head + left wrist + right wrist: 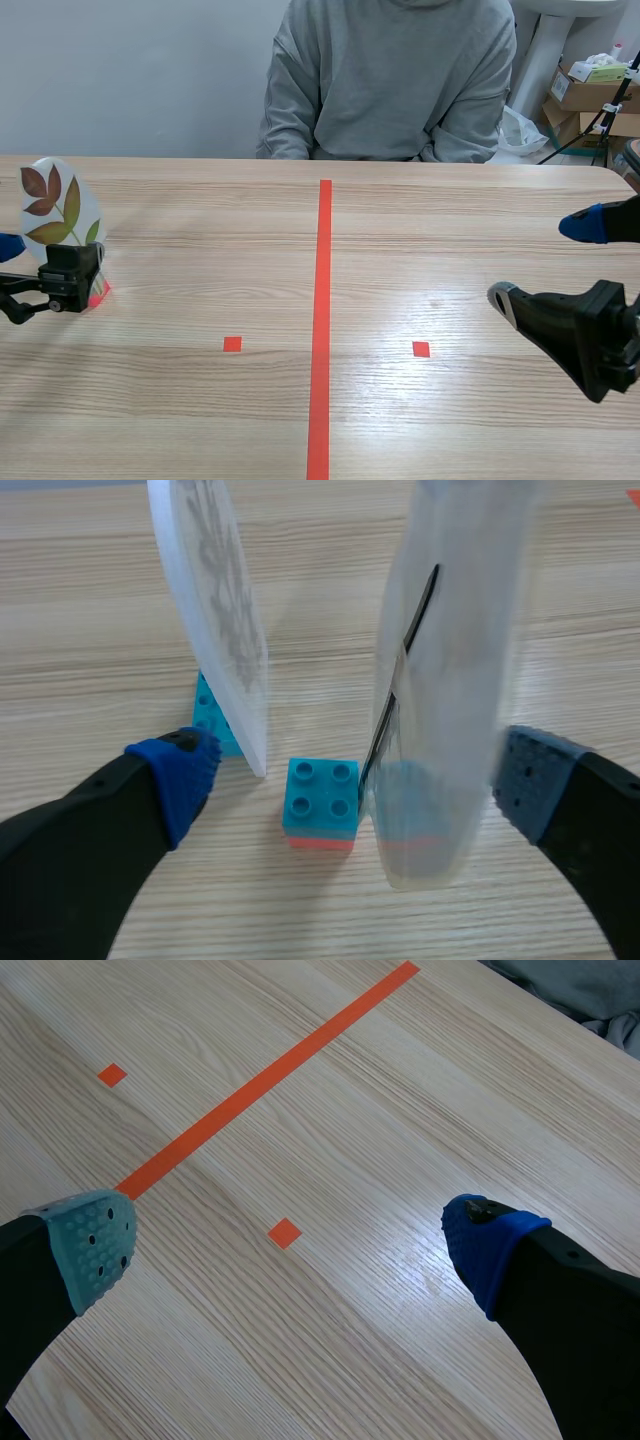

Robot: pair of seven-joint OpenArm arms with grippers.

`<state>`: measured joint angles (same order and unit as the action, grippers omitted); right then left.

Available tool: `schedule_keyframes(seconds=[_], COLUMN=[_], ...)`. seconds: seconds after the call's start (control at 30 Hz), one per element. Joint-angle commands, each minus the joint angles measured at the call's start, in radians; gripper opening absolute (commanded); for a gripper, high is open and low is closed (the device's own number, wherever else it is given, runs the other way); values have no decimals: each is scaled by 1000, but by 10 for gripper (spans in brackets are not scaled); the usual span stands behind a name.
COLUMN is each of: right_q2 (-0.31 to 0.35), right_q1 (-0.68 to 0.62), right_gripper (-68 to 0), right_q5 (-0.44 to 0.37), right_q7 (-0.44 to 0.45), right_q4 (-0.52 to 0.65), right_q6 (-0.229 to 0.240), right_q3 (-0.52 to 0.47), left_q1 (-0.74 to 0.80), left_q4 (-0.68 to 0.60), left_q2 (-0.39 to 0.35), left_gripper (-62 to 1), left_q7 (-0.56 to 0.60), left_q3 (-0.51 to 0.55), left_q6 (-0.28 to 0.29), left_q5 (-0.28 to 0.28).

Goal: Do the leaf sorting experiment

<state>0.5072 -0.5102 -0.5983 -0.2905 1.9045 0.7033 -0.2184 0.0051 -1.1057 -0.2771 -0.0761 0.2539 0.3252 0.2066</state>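
2 leaf cards (215, 610) flank blue brick (320, 795).

Lab-like room, tape-marked wooden table (480, 240), stacked cardboard boxes (585, 105), plain wall (130, 70)

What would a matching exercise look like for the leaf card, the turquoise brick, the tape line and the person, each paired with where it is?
Things:
1. laminated leaf card
2. turquoise brick
3. orange-red tape line
4. person

Places:
A. seated across the table's far side
B. between the open left jaws
C. standing upright at the table's far left
D. running down the table's middle

Pairs: 1-C, 2-B, 3-D, 4-A
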Motion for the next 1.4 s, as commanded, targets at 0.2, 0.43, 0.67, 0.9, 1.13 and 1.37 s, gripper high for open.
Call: schedule_keyframes(seconds=[0.2, 0.43, 0.67, 0.9, 1.13, 1.37], right_q2=[8, 8, 8, 8, 8, 8], right_q1=[14, 14, 14, 14, 14, 14], right_gripper=[-41, -41, -41, -41, -41, -41], right_q5=[-8, -8, -8, -8, -8, -8], right_q7=[15, 15, 15, 15, 15, 15], right_q4=[1, 1, 1, 1, 1, 1], right_q6=[-2, -2, -2, -2, -2, -2], right_q3=[-3, -3, -3, -3, -3, -3], left_q1=[74, 256, 445, 578, 671, 732], left_q4=[-124, -407, -697, -875, -922, -950], left_q2=[-21, -49, -56, -56, -56, -56], left_gripper=[13, 13, 13, 13, 12, 12], left_q7=[36, 31, 27, -23, -31, -48], left_q3=[47, 123, 129, 116, 10, -72], left_q6=[2, 3, 35, 110, 142, 145], left_q5=[34, 44, 51, 135, 142, 144])
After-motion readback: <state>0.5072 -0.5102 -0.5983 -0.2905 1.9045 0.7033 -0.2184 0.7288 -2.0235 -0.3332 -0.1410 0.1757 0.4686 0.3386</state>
